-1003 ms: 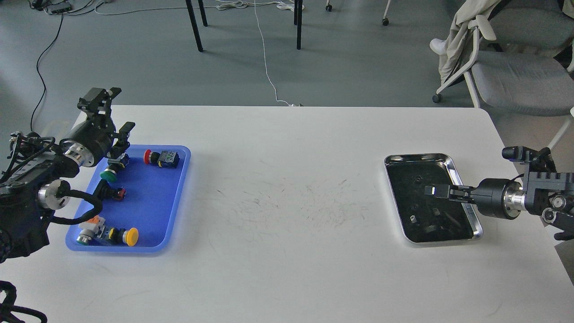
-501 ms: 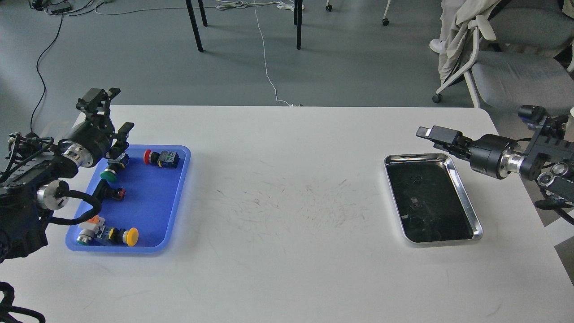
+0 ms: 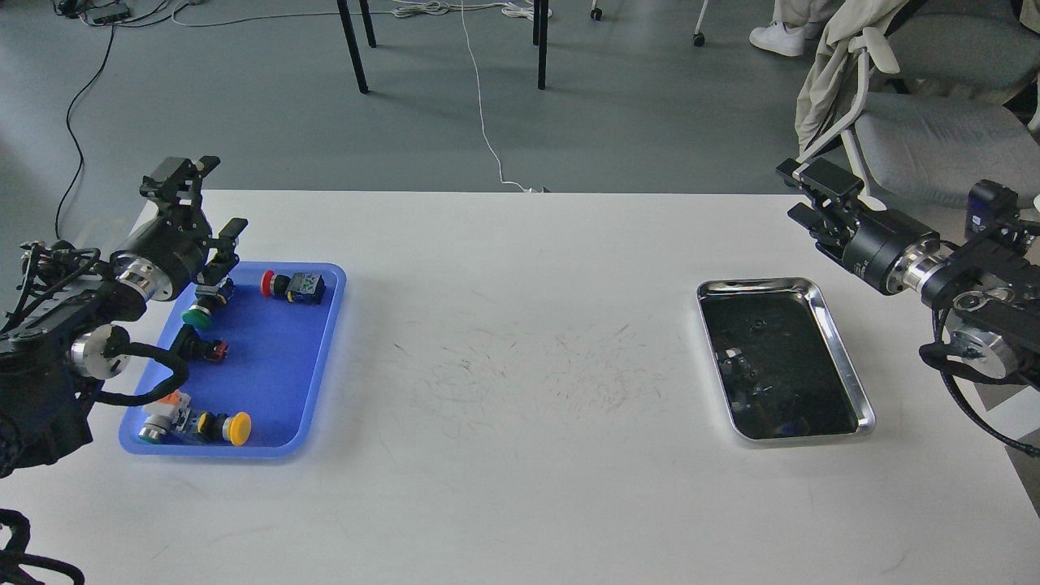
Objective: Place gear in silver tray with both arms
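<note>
- Head view: the silver tray (image 3: 845, 370) lies near the counter's (image 3: 520, 341) right edge, apparently bare, ready for parts from the blue tray (image 3: 325, 357) near the left edge
- Left hand (image 3: 207, 207) hangs spread wide above the blue tray's far corner, holding nothing
- Right hand (image 3: 808, 199), fingers parted and empty, was over the silver tray a second ago; now it is raised beyond the far right corner

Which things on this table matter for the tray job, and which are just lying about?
Job:
shiny rectangular silver tray
blue plastic tray holding push-button switches
left hand, right hand, both open and empty

Lying about:
grey office chair
white floor cable
</note>
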